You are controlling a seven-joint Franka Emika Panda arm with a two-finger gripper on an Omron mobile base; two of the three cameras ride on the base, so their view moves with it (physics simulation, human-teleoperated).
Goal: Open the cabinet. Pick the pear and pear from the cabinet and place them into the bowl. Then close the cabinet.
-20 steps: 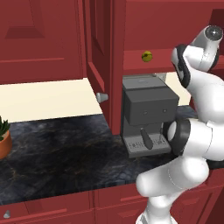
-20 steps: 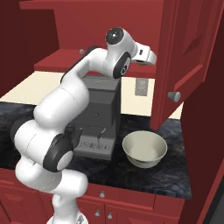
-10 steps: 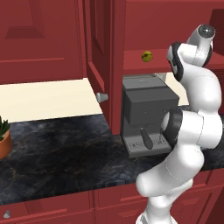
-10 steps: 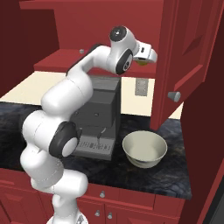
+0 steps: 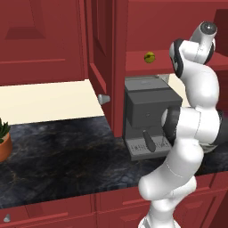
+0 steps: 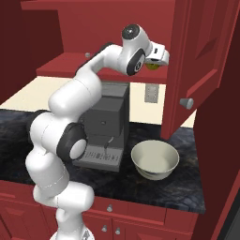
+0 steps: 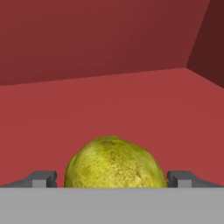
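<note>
The dark red cabinet (image 5: 100, 49) stands open, its left door swung out with the silver knob (image 5: 103, 99) showing, its right door (image 6: 202, 51) swung out as well. One yellow-green pear (image 5: 149, 57) lies on the shelf left of my arm. A second pear (image 7: 114, 162) sits on the red shelf (image 7: 113, 105) between my fingertips (image 7: 43, 178), a small gap showing on its left side. My gripper (image 6: 156, 59) is open at shelf height, around that pear (image 6: 152, 66). The cream bowl (image 6: 154, 159) rests on the counter below, with nothing in it.
A dark grey coffee machine (image 5: 149, 116) stands under the cabinet, just left of the bowl. A potted plant (image 5: 2, 138) is at the counter's far left. Red drawers (image 6: 112, 208) run below the dark marble counter (image 5: 62, 156).
The arm has stretched up and further into the cabinet, carrying the gripper to the right-hand pear on the shelf. The pears and the bowl have not moved.
</note>
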